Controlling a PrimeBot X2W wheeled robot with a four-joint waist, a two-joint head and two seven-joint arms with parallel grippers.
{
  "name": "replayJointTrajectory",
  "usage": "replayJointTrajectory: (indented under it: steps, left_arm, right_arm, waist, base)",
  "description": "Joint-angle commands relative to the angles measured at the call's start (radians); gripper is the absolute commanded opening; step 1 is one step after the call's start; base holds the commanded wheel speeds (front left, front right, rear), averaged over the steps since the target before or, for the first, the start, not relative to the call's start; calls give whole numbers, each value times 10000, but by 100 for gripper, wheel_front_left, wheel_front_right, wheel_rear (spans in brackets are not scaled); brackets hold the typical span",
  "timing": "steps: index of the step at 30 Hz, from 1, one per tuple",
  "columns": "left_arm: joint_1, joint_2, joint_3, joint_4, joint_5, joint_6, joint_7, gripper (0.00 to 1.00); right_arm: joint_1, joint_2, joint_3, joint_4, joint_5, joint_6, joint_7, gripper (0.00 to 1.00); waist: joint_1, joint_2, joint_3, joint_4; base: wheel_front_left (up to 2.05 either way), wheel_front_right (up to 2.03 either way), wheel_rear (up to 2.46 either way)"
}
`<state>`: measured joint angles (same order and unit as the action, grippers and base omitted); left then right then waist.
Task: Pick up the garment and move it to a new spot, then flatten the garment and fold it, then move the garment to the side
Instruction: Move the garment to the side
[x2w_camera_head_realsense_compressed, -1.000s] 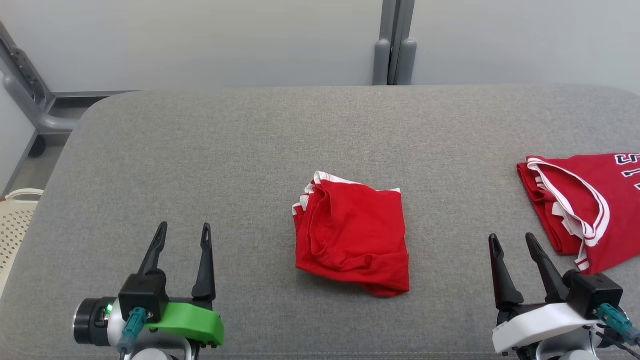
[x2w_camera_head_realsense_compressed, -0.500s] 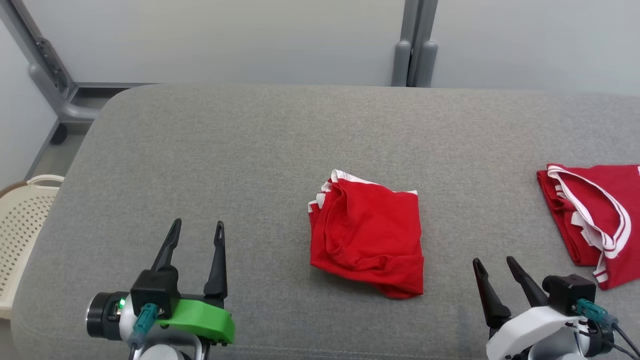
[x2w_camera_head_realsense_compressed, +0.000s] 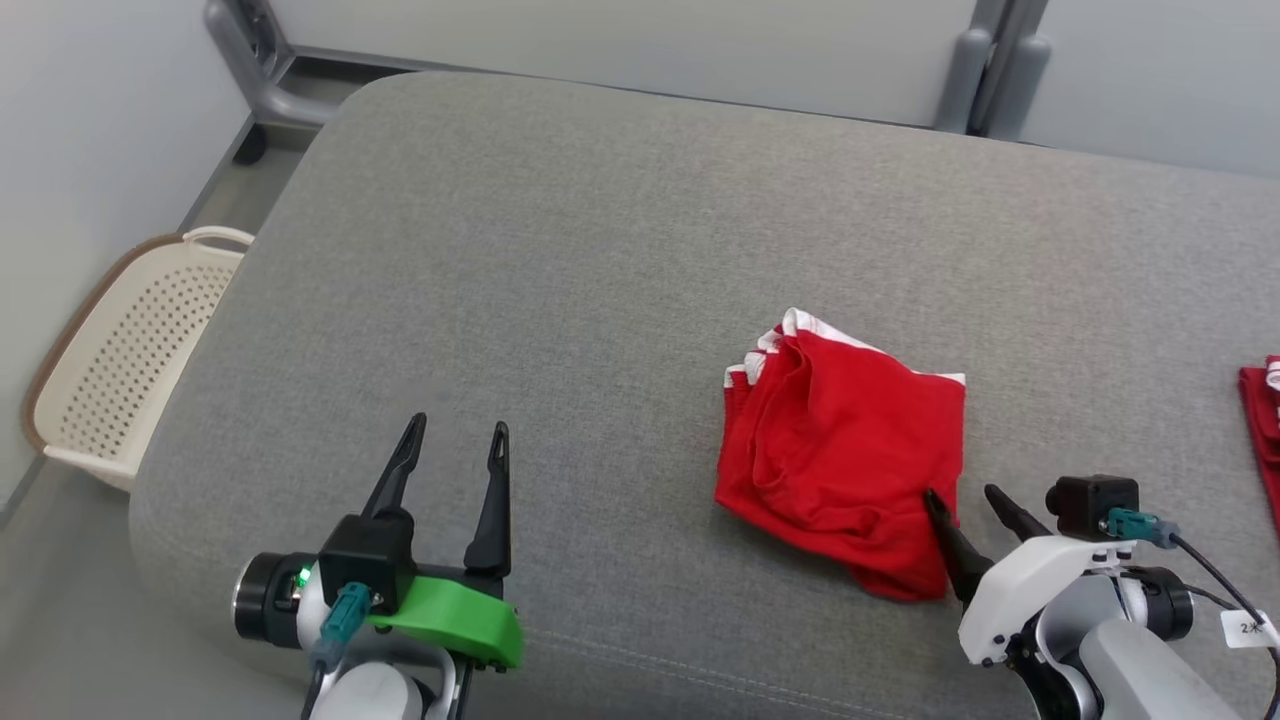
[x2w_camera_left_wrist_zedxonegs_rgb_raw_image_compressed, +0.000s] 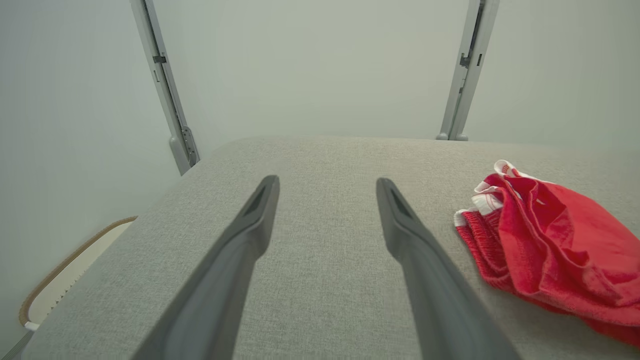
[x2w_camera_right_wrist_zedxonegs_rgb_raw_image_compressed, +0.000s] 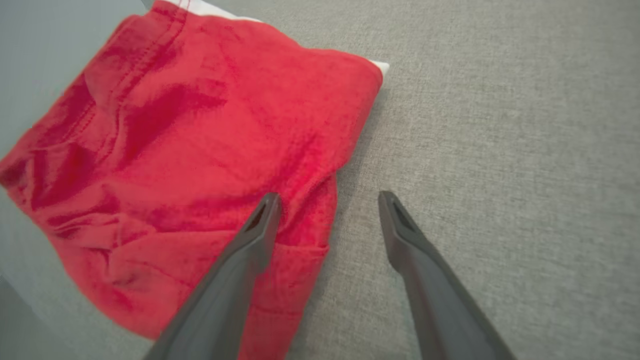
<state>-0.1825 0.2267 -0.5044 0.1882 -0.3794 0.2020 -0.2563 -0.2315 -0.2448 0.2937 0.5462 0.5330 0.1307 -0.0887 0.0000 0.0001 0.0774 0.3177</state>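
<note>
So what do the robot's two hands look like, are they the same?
Nearly! Both have two long, dark, pointy fingers, a black box and a teal plug. The left gripper wears a bright green cover with a tiny green light; the right gripper has a white cover, a black cable and a little white tag.
</note>
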Motion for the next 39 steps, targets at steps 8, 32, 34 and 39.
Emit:
replayJointTrajectory:
  steps: [8,32,34,39]
  left_arm:
    - [-431,-288,68,236,122,-183,-101,100]
    - [-680,-102,506,-98,526,-430,-81,100]
    - [-716,-8,543,-136,517,-407,-61,100]
    - [-916,181,515,-273,602,-419,73,100]
  right_arm:
    - [-1227,-229,869,1237,1117,-2,258,64]
    - [-1312,-1306,2648,-6,583,-2,-1198,0]
    - [-1220,-1352,2544,-175,422,-4,-1170,0]
    - [-902,-1427,2067,-525,154,-4,-1198,0]
  waist:
    - [0,-1,657,711]
    - [0,-1,1262,-3042]
    - [0,-1,1349,-3618]
    - [0,-1,1538,-4743]
  base:
    - [0,0,0]
    - [0,0,0]
    - [0,0,0]
    - [0,0,0]
